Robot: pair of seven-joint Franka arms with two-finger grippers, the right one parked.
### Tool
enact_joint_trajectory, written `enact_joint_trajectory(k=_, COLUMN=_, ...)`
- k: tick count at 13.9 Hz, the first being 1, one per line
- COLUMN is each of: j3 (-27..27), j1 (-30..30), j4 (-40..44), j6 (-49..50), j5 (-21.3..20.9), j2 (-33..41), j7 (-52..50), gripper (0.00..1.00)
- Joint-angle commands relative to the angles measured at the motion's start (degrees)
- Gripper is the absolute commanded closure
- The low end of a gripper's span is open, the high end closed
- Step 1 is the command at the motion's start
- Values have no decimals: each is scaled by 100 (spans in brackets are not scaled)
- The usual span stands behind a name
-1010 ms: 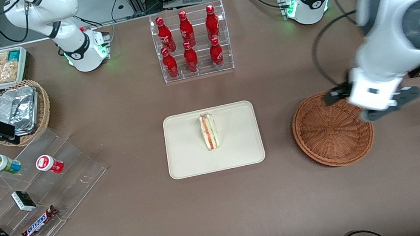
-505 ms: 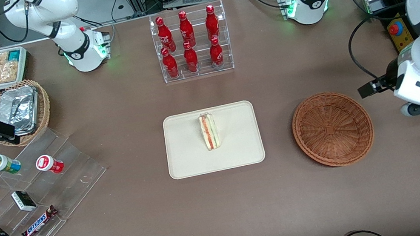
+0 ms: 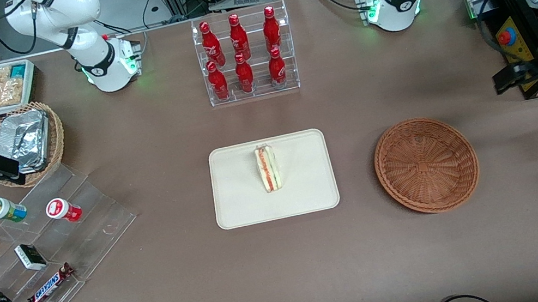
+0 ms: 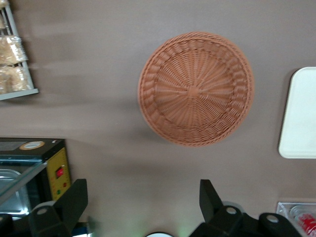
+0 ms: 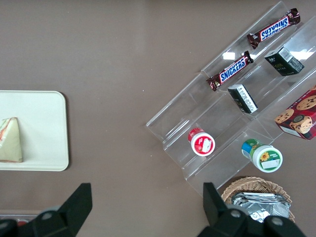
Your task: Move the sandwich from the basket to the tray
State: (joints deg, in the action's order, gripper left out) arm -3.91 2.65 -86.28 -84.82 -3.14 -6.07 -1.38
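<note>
Pulling away from the basket [image 3: 426, 164] over the last second, the left gripper [image 4: 143, 205] now hangs high toward the working arm's end of the surface [image 3: 186, 276], its fingers [image 4: 75, 200] spread wide and holding nothing. The sandwich [image 3: 267, 168] lies on the tray [image 3: 240, 206], and nothing shows the task finished. The left wrist view confirms the basket holds nothing; only the front and right wrist views show the sandwich
</note>
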Motion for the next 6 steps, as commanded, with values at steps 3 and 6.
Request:
enact_joint_trajectory(k=3, j3=250, j1=34, j4=-179, j6=132, j5=85, j2=300, j7=253, gripper=1)
enact_joint_trajectory(k=6, j3=233, j1=-45, j4=-47, j6=167, j5=59, j2=168, j7=174, gripper=1)
